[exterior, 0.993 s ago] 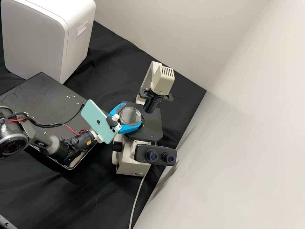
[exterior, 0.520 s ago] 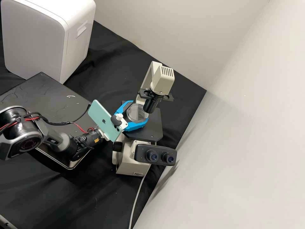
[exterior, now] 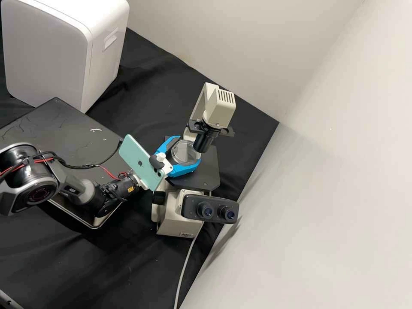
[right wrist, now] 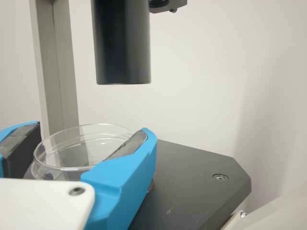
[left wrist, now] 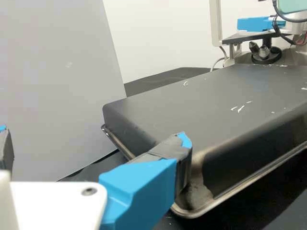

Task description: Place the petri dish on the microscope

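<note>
The beige microscope (exterior: 180,214) stands mid-bench with a black stage (exterior: 206,171). My right gripper (exterior: 181,155) is shut on the clear petri dish (exterior: 183,151), which it holds level just above the stage, beside the black condenser tube (exterior: 205,139). The right wrist view has the petri dish (right wrist: 81,146) clamped between the blue fingers (right wrist: 129,163), under the condenser tube (right wrist: 122,43) and low over the stage (right wrist: 192,182). My left gripper (left wrist: 91,143) stands open and holds nothing, close to a corner of the black tray (left wrist: 216,110).
A white box (exterior: 64,47) stands at the back left, and the black tray (exterior: 64,128) lies in front of it under the right arm. A pale wall panel (exterior: 343,171) closes off the right side. A cable (exterior: 184,266) trails from the microscope toward the front.
My right gripper has carried the petri dish farther over the stage, up to the condenser tube. Over the last half second it has hardly moved.
</note>
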